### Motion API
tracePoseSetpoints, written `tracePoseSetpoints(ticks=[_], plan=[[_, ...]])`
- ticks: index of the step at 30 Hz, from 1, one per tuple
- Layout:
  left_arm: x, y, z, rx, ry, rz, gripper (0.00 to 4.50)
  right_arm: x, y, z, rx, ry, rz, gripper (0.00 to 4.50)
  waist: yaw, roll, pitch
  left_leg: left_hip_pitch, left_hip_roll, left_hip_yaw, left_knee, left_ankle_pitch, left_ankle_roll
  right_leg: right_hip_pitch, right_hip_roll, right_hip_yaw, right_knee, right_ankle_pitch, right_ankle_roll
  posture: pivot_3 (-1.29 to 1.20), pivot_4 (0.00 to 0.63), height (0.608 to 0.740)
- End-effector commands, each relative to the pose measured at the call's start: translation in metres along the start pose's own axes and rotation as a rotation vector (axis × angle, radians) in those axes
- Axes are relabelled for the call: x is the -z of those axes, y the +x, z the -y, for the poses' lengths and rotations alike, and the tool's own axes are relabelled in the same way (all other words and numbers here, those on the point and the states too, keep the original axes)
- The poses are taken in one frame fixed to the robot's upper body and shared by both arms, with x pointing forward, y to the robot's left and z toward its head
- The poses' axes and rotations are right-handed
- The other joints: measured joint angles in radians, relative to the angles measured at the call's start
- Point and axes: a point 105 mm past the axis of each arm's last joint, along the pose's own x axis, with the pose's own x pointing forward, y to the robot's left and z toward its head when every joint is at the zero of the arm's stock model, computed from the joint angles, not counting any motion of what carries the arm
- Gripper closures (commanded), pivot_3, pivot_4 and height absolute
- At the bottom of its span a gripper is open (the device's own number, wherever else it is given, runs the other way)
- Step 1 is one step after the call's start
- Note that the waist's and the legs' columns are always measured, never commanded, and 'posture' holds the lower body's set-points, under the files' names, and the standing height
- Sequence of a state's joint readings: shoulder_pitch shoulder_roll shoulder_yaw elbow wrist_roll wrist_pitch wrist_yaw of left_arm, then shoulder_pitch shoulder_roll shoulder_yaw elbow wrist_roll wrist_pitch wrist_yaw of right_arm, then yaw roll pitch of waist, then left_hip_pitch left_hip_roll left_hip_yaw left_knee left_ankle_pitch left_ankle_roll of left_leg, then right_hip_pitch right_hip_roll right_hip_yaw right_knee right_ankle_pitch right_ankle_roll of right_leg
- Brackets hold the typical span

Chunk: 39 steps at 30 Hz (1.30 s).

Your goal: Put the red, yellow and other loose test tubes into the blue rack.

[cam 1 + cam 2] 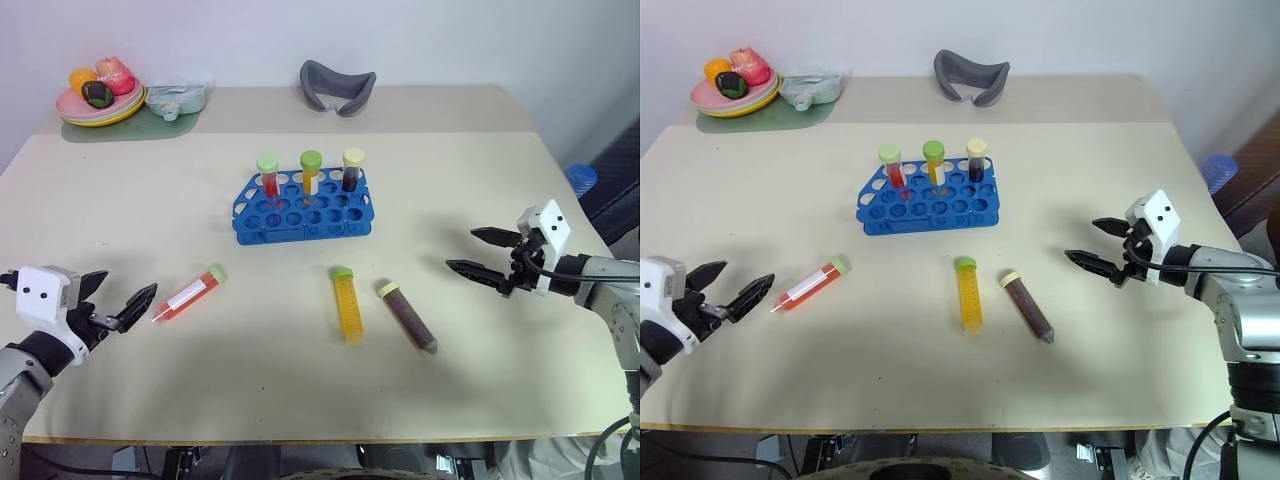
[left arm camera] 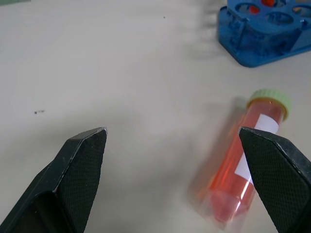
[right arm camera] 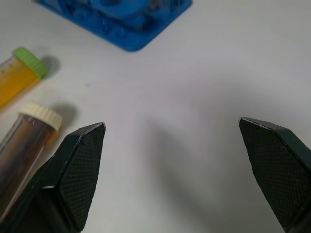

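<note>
Beige table (image 1: 120,200) is carrying the blue rack (image 1: 300,222) at its middle, with the three loose test tubes lying flat nearer the robot: red (image 1: 188,293), yellow (image 1: 348,303) and maroon (image 1: 407,316). Both tools are hanging spread and empty, the left tool (image 1: 118,305) just beside the red tube, the right tool (image 1: 482,254) near the maroon one, so the right should be closing across that tube's body, I judge. The left wrist view is showing the red tube's white label (image 2: 257,145) close up beside one finger (image 2: 277,170), plainer than from the head.

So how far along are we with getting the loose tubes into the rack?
Three capped tubes already stand in the back row of the blue rack. Nothing is in hand: the left gripper and right gripper are both open and empty. Still lying on the table are the red tube, the yellow tube and the maroon tube.
</note>
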<state>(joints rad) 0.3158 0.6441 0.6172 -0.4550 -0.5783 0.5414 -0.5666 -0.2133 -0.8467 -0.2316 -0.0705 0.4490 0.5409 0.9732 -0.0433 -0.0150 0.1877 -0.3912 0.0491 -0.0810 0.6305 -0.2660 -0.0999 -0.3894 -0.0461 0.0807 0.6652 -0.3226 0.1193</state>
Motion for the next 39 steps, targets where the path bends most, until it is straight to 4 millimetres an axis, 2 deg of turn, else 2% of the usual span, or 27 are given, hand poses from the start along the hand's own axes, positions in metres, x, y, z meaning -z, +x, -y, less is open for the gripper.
tracePoseSetpoints(ticks=[1, 8, 13, 16, 20, 24, 28, 32, 35, 39], plan=[[-0.016, 0.008, 0.017, 0.075, 0.034, 0.047, 0.07, -0.017, 0.002, -0.013, -0.014, -0.054, 0.023, 0.00, 0.000, 0.000, 0.000, 0.000, 0.000, 0.000, 0.000, 0.000, 0.000, 0.000, 0.000, 0.000, 0.000, 0.000, 0.000, 0.00, 0.150, 0.740], [-0.035, 0.041, 0.073, 0.386, 0.077, 0.069, 0.07, -0.044, -0.003, -0.046, -0.023, -0.081, 0.051, 0.00, 0.003, 0.000, 0.000, 0.000, 0.000, 0.000, 0.000, 0.000, 0.000, 0.000, 0.000, 0.000, 0.000, 0.000, 0.000, 0.00, 0.150, 0.740], [-0.038, 0.045, 0.102, 0.575, 0.134, 0.055, 0.07, -0.047, -0.003, -0.066, -0.014, -0.128, -0.019, 0.00, -0.002, 0.001, 0.000, 0.000, 0.000, 0.000, 0.000, 0.000, 0.000, 0.000, 0.001, 0.000, 0.000, 0.000, 0.000, 0.00, 0.150, 0.740], [-0.032, 0.044, 0.118, 0.680, 0.179, 0.031, 0.07, -0.044, -0.002, -0.081, -0.039, -0.119, -0.093, 0.00, 0.001, 0.000, 0.000, 0.000, 0.000, 0.000, 0.000, 0.000, 0.000, 0.000, 0.000, 0.000, 0.000, 0.000, 0.000, 0.00, 0.150, 0.740], [-0.013, 0.038, 0.144, 0.833, 0.259, -0.011, 0.07, -0.035, 0.011, -0.113, -0.120, -0.008, -0.245, 0.00, -0.004, 0.001, 0.000, 0.000, 0.000, 0.000, 0.000, 0.000, 0.000, 0.000, 0.001, 0.000, 0.000, 0.000, 0.000, 0.00, 0.150, 0.740], [-0.006, 0.037, 0.155, 0.890, 0.277, -0.009, 0.07, -0.033, 0.021, -0.115, -0.084, 0.018, -0.321, 0.00, 0.003, 0.001, 0.000, -0.001, 0.000, -0.001, 0.000, 0.000, 0.000, -0.001, 0.001, 0.000, 0.000, 0.000, 0.000, 0.00, 0.150, 0.740], [-0.005, 0.039, 0.160, 0.901, 0.275, 0.005, 0.07, -0.034, 0.028, -0.104, -0.012, 0.039, -0.344, 0.00, 0.008, 0.001, 0.000, -0.002, -0.001, -0.001, 0.000, 0.000, 0.000, -0.001, 0.000, 0.000, -0.001, 0.000, 0.000, 0.00, 0.150, 0.740], [-0.008, 0.041, 0.163, 0.895, 0.255, 0.031, 0.07, -0.025, 0.030, -0.090, 0.080, 0.098, -0.403, 0.00, 0.003, 0.001, 0.000, -0.002, 0.000, -0.001, 0.000, 0.000, 0.001, -0.002, 0.000, 0.000, 0.000, 0.000, 0.000, 0.00, 0.150, 0.740], [-0.009, 0.039, 0.164, 0.886, 0.237, 0.041, 0.07, -0.017, 0.030, -0.094, 0.061, 0.151, -0.461, 0.00, -0.001, 0.001, 0.000, -0.002, 0.000, -0.001, 0.000, 0.000, 0.001, -0.002, 0.000, 0.000, 0.000, 0.000, 0.000, 0.00, 0.150, 0.740], [-0.006, 0.036, 0.164, 0.881, 0.234, 0.035, 0.07, -0.018, 0.027, -0.111, 0.048, 0.179, -0.527, 0.00, -0.002, 0.002, 0.001, -0.002, 0.000, -0.001, 0.000, -0.001, 0.001, -0.002, 0.000, 0.000, 0.000, 0.000, 0.000, 0.00, 0.150, 0.740]])
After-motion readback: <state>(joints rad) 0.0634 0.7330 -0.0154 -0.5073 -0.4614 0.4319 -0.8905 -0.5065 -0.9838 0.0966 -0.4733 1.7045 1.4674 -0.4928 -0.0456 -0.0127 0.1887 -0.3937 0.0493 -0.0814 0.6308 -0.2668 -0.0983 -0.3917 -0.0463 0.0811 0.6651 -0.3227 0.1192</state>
